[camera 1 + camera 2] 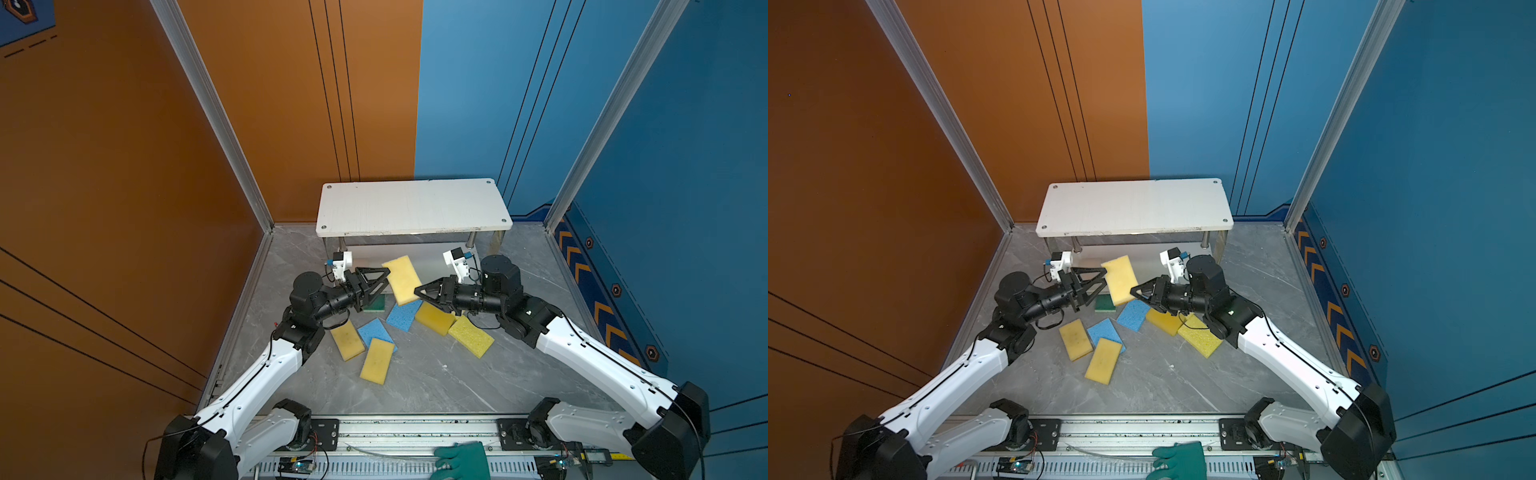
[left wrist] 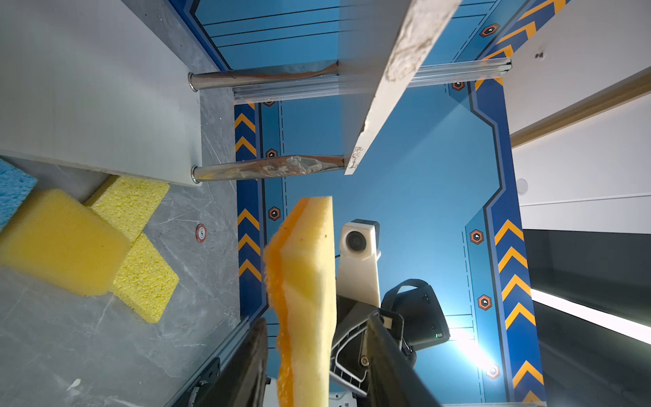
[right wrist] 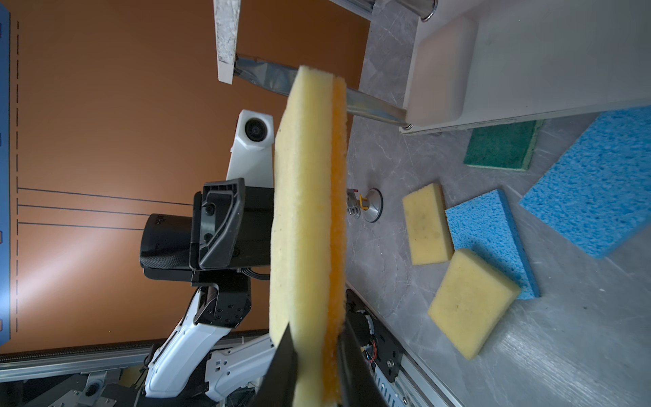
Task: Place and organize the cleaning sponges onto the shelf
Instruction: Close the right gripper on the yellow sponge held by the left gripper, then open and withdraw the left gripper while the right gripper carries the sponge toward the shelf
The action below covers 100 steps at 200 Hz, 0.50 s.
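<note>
Currently, at the left of the grey surface: dull yellow sponge, flat, edge against a light blue sponge; bright yellow sponge overlapping that blue one's near end. Behind this group, partly hidden under the left claw: dark green sponge, flat on the surface. On the lower board of the shelf, at its left end beside the front post: pale pink-beige sponge, seen in the right wrist view. Left claw jaws spread, one on each side of the held sponge, with gaps to both faces in the left wrist view. Held sponge: yellow with orange backing, raised clear of the surface, just in front of the shelf. Right claw clamped on its right end, jaws pressing both faces. Below the held sponge: second light blue sponge. Further right: thick yellow sponge resting partly over a porous yellow sponge.
</note>
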Available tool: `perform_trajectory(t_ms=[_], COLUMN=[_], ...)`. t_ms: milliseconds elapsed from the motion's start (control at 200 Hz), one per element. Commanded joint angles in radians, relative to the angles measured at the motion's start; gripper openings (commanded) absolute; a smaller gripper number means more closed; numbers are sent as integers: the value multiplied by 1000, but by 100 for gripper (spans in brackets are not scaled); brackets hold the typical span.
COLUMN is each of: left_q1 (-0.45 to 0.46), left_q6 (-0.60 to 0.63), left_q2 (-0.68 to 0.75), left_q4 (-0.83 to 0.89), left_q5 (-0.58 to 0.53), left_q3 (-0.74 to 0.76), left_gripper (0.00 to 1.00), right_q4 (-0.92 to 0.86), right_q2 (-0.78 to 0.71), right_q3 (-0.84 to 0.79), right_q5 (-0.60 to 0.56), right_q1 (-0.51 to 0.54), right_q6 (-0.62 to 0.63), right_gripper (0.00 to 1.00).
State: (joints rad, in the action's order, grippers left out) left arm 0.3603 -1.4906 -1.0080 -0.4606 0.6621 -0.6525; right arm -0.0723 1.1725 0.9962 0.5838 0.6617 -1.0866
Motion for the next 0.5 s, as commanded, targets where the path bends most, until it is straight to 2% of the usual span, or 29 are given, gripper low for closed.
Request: perform_trajectory(t_ms=[0,85,165,240,355,496], left_q1=[-17,-25,-32,-32,-30,-33], left_q6=[-5,22,93,213,399,462], left_q2=[45,88,134,190,283,384], left_q4=[-2,61,205,447,932,1185], left_q5=[24,21,19,-17,-170,-276], left_q3=[35,38,16,-30,-136,-177], left_gripper=[65,72,74,75,77,78], right_q4=[-18,-32,-63,-96,-62,56], right_q2=[-32,-37,-35,-27,-2,74], right_q3=[-20,-28,-31,-35,-63,-87], right_q5=[-70,-108,-156,-213,-298,-370], right_q1=[6,7,7,7,9,21], right_q6=[-6,-12,-12,-14,-53,-109], right_gripper=[18,18,19,18,18,18])
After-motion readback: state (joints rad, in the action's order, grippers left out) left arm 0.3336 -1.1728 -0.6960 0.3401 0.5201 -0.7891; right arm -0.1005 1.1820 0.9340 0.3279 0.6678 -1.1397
